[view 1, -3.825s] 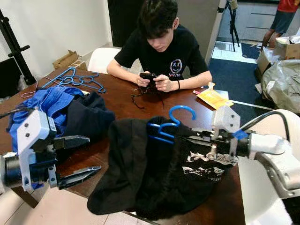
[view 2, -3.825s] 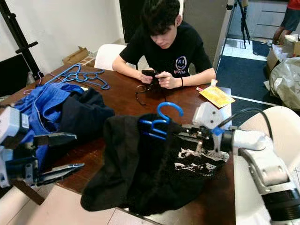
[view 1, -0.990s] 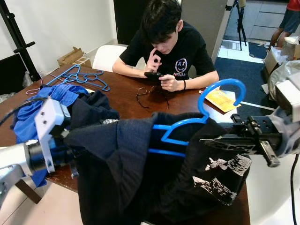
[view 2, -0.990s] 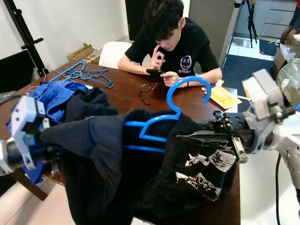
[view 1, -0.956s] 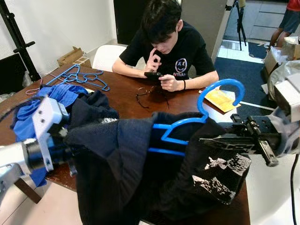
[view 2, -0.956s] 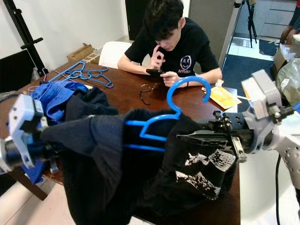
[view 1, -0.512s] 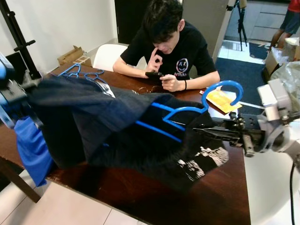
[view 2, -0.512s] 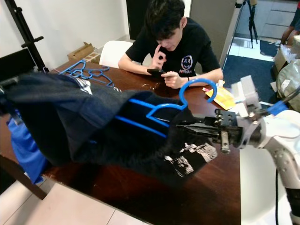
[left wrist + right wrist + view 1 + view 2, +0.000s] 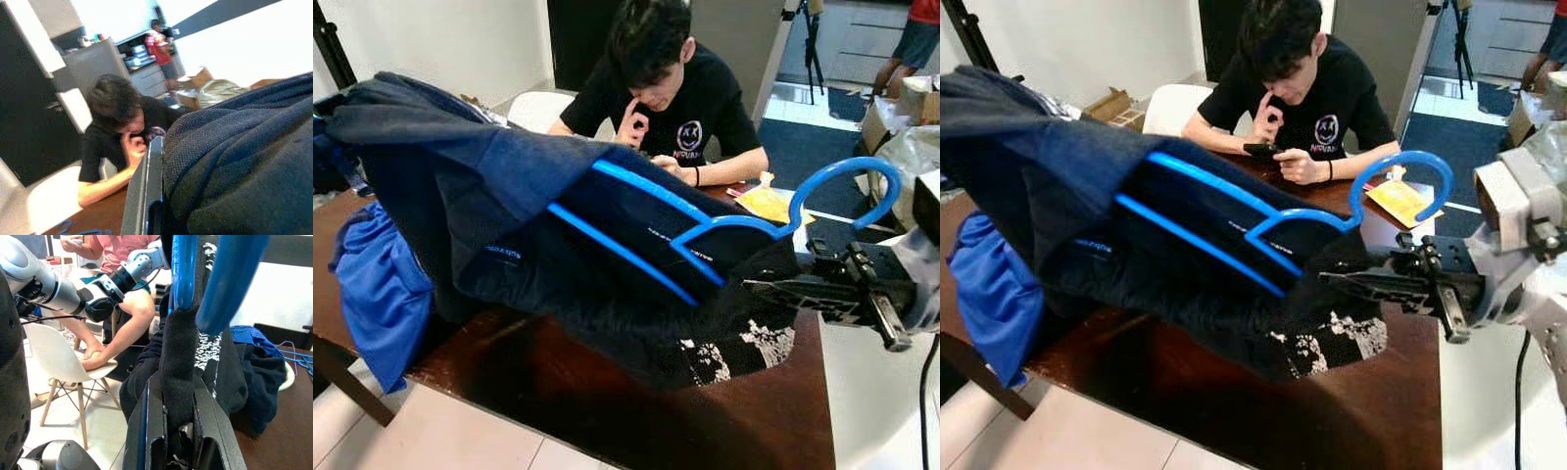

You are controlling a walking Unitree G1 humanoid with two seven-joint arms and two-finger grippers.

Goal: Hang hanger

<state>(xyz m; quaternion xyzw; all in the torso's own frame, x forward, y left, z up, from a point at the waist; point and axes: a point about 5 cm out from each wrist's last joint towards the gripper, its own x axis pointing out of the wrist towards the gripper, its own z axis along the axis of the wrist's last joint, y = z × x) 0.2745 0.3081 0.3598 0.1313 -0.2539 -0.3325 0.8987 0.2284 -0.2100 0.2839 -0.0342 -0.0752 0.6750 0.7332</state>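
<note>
Garment [image 9: 509, 196] now higher, hanger [image 9: 724, 230] inside.

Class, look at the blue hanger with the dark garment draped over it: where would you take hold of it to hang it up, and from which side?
Grip the blue hanger at its bare neck just below the hook, coming from the hook end. The dark garment covers the shoulders, and the right claw already pinches cloth there, leaving the open hook free.
</note>
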